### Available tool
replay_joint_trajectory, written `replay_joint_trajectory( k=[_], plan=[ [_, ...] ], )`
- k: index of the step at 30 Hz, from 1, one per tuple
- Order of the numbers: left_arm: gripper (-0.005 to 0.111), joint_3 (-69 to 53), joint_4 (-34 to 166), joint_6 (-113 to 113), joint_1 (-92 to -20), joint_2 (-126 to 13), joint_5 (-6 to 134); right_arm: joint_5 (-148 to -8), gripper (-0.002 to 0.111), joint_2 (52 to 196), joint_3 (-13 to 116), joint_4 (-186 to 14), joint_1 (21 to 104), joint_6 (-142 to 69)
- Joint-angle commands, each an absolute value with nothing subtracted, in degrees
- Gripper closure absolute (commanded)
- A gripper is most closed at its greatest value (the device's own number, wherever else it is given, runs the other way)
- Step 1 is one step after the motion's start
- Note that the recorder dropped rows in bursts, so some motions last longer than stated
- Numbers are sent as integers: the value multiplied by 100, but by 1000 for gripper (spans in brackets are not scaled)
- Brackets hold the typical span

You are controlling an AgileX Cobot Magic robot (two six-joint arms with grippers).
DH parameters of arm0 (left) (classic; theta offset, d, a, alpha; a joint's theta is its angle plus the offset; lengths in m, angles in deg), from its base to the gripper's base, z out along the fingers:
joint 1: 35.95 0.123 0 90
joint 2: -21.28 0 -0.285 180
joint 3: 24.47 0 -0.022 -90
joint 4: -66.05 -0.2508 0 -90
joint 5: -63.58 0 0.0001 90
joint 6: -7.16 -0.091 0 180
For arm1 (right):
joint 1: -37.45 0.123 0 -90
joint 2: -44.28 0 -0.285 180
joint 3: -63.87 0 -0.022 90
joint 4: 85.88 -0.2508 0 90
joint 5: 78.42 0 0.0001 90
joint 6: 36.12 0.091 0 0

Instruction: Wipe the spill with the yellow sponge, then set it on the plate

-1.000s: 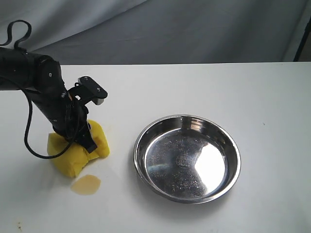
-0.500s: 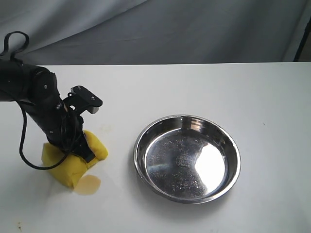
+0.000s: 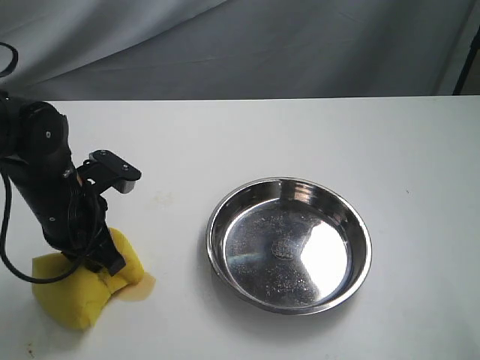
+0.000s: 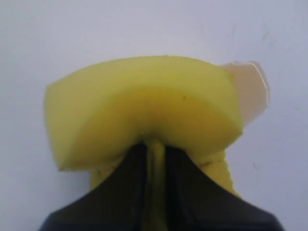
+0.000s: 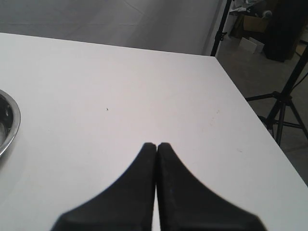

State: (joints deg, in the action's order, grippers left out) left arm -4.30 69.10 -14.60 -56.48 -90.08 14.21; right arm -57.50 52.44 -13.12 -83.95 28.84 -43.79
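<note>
Two tools are in view. At the worktop's [image 3: 300,142] far left, the left tool [image 3: 105,266] is pinched tight on the yellow sponge [image 3: 75,289], which covers most of the spill [image 3: 142,283]. An amber edge shows on the sponge's right. The plate [image 3: 212,225] sits well apart, further right. The right tool [image 5: 156,147] is closed on nothing, well away from the plate.

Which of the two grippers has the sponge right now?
The left gripper, clamped on the yellow sponge that partly covers the spill. The right gripper is shut on nothing.
</note>
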Motion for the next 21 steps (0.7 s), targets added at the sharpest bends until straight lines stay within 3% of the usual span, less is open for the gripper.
replay_joint_trajectory(
  k=[1, 6, 13, 21],
  plan=[
    [107, 25, 7190, -1418, -5655, -8953, 1549, -5798, 108, 5207, -1334, -8386, 2893, -4409],
    [107, 377, 7862, -1500, -5655, -8953, 2053, -5798, 108, 5207, -1334, -8386, 2893, -4409],
    [107, 413, 10077, -3433, -5777, -8953, 1860, -5798, 108, 5207, -1334, -8386, 2893, -4409],
    [107, 413, 10094, -3559, -6290, -8953, 2268, -5798, 108, 5207, -1334, -8386, 2893, -4409]
  ],
)
